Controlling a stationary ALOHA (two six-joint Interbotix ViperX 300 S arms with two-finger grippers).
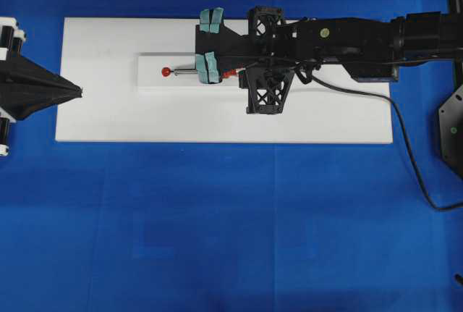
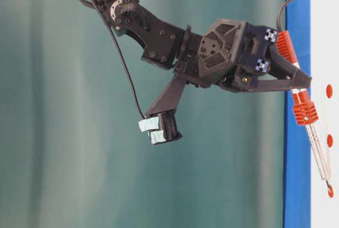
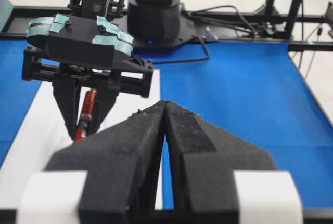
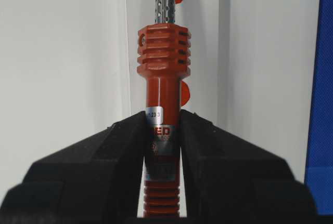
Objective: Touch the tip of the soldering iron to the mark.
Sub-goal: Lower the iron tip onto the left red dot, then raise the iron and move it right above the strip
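The soldering iron (image 4: 163, 52) has a red-orange handle, and my right gripper (image 4: 162, 122) is shut on it. Its perforated metal shaft (image 1: 185, 72) slants down to the left over a raised white strip (image 1: 152, 84). From table level, the tip (image 2: 328, 184) sits at the lowest of three red marks (image 2: 331, 191), seemingly touching it. Overhead, that round red mark (image 1: 166, 72) shows just beyond the shaft's end. My left gripper (image 1: 81, 93) is shut and empty at the board's left edge, pointing at the iron (image 3: 87, 110).
The strip lies on a white board (image 1: 108, 116) on a blue mat. The iron's black cord (image 1: 391, 109) trails right and off the board. Two more red marks (image 4: 184, 93) lie beside the iron. A black mount (image 1: 452, 127) stands at the right edge.
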